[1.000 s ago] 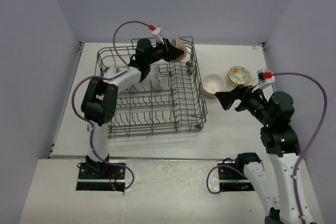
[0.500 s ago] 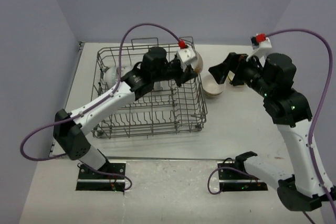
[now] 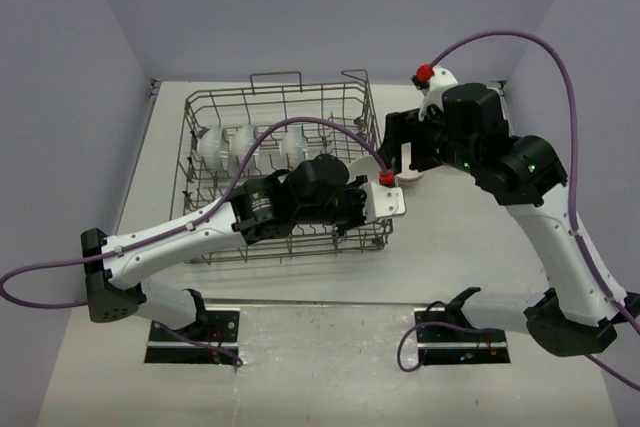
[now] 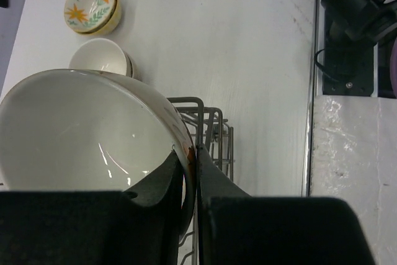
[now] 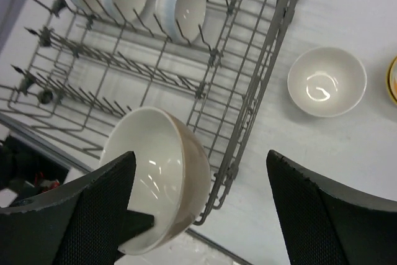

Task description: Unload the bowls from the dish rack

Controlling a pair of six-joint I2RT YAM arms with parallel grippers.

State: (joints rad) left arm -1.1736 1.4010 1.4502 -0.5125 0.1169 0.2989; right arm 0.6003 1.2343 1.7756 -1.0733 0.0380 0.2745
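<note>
Seen from above, three white bowls (image 3: 245,142) stand on edge between the tines at the 10 o'clock corner of the dish rack (image 5: 149,72). The tines prop them upright, so each probably has to be lifted straight up before it can be carried sideways.

The left gripper (image 4: 191,153) hangs over the rack's 4 o'clock corner. Its jaws are closed on the rim of a tan bowl (image 4: 80,128), one finger inside the cream lining and one outside. A rim pinch is likely the only hold that fits among the wires. The bowl is off the tines, tilted, just inside the rack's right-hand rim.

The right gripper (image 5: 201,153) hovers above that rim at about 2 o'clock. Its fingers are spread wide and hold nothing. The tan bowl shows below and between them, so this looks like a handover or a wait.

At 3 o'clock of the rack the table (image 3: 460,227) carries a cream bowl (image 5: 327,82), with a yellow-floral bowl (image 4: 93,5) just beyond it. Bare table lies toward 5 o'clock. The tight spot is the rack's raised right rim, where both arms crowd together.
</note>
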